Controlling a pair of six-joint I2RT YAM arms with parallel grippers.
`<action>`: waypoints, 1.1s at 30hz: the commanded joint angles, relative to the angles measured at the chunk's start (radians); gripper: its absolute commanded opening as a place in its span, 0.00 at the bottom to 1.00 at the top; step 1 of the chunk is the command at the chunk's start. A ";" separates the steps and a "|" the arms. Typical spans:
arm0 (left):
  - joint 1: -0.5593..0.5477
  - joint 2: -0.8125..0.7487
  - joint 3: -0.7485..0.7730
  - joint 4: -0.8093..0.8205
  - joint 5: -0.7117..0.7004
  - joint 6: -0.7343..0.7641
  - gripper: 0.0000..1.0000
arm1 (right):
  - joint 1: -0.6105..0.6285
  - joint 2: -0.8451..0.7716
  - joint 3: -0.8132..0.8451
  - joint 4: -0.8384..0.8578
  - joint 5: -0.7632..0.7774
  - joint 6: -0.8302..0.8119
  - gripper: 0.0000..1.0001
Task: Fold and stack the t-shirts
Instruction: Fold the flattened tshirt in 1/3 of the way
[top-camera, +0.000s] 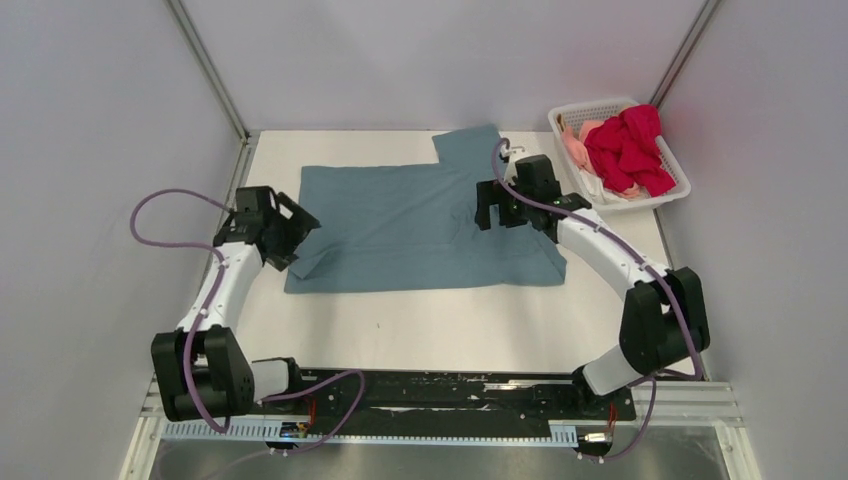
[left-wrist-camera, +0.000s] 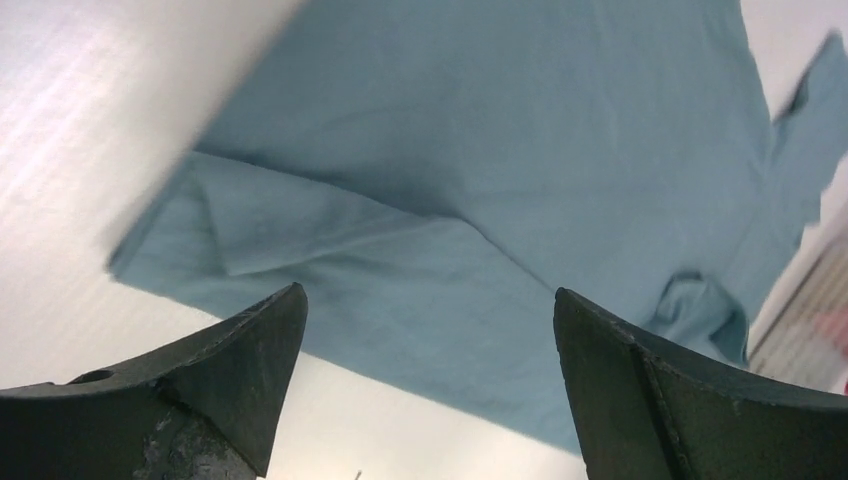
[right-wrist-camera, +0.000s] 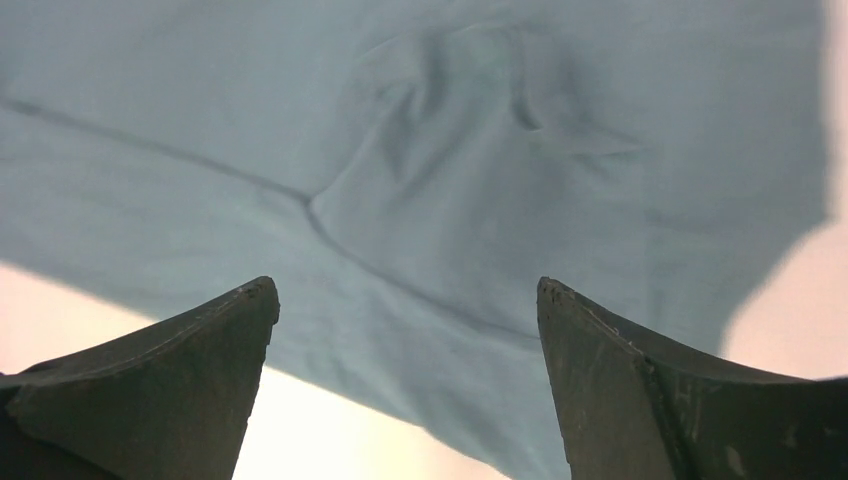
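Note:
The dusty blue-grey t-shirt (top-camera: 410, 225) lies spread flat on the table, one sleeve sticking out at the back. Its near left corner is folded over. It fills the left wrist view (left-wrist-camera: 480, 150) and the right wrist view (right-wrist-camera: 450, 150). My left gripper (top-camera: 295, 235) is open and empty over the shirt's left edge. My right gripper (top-camera: 497, 212) is open and empty above the shirt's right part. The red t-shirt (top-camera: 630, 150) and the pale pink one (top-camera: 578, 148) lie bunched in the white basket (top-camera: 580, 108).
The white lattice basket stands at the back right corner. Bare white table (top-camera: 420, 325) lies between the shirt and the arm bases. Grey walls enclose the table on three sides.

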 joint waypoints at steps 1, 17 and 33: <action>-0.121 0.055 -0.034 0.142 0.165 0.094 1.00 | 0.023 0.076 -0.033 0.095 -0.284 0.052 1.00; -0.056 0.502 0.239 0.105 -0.015 0.126 1.00 | -0.121 0.673 0.567 0.053 0.056 0.030 1.00; -0.059 0.378 0.257 0.084 0.046 0.138 1.00 | -0.063 0.241 0.181 0.029 0.086 0.138 1.00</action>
